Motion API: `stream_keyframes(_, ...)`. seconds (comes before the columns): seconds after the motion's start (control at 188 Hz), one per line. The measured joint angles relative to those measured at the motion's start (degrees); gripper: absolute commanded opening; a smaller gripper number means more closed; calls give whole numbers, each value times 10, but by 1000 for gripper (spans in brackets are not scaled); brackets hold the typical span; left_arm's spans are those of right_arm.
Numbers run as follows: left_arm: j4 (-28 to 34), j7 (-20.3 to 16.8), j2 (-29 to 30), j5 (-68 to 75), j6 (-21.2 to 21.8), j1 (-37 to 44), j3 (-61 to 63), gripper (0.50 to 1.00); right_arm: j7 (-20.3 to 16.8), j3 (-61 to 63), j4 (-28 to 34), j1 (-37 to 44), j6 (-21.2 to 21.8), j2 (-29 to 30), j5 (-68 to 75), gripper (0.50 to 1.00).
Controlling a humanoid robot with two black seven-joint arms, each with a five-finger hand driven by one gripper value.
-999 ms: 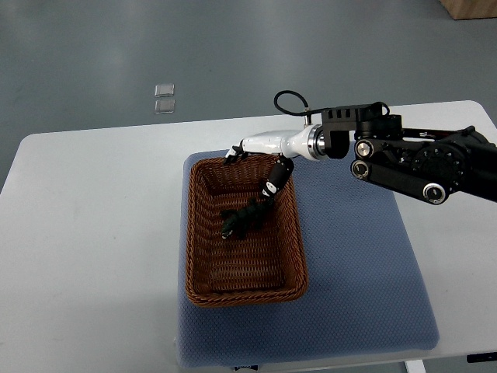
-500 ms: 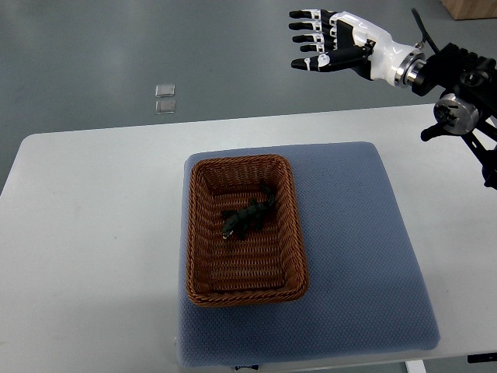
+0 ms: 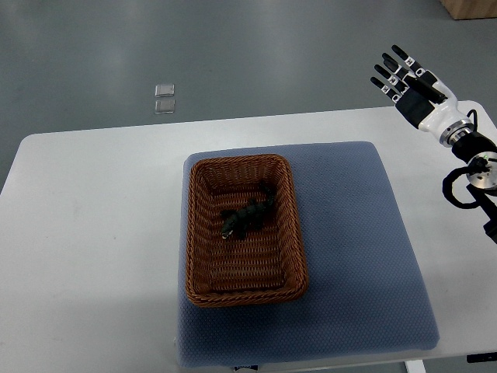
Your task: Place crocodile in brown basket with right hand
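I see the crocodile (image 3: 247,217), a small dark toy, lying inside the brown basket (image 3: 203,233) on the woven floor, in the half of the basket farther from me. Its body runs diagonally, with one end pointing up toward the robot hand's side and the other end lower and farther from it. Nothing touches it. It sits well apart from my right robot hand (image 3: 413,87), far to that hand's left and nearer to me.

The basket is rectangular, with its long sides running away from me, and it rests on the left part of a blue-grey textured mat (image 3: 353,233). The mat lies on the white bench (image 3: 93,233) and stretches under and past the basket toward the robot hand's side.

The right robot hand hangs over the bench's far right corner, raised clear of the mat, with its arm coming in from the right edge. Its fingers (image 3: 390,68) are straight and spread apart, pointing up and to the left, and they hold nothing.

Beyond the bench, far to the hand's left, two small clear squares (image 3: 164,98) lie on the grey floor (image 3: 233,54).
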Motion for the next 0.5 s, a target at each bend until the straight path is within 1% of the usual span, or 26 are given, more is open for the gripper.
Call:
stream_keyframes(0.074,0,0,0,0,0,0,0,1000,10,0,-4,-16,21,11,15,926)
stream_keyframes(0.159,1,0,0,-1,0,0,0,1000,12,1,-5,-24,32,24,20,926)
stream_keyframes(0.5,1,0,0,-1,0,0,0,1000,14,7,-6,-22,33,46,21,928)
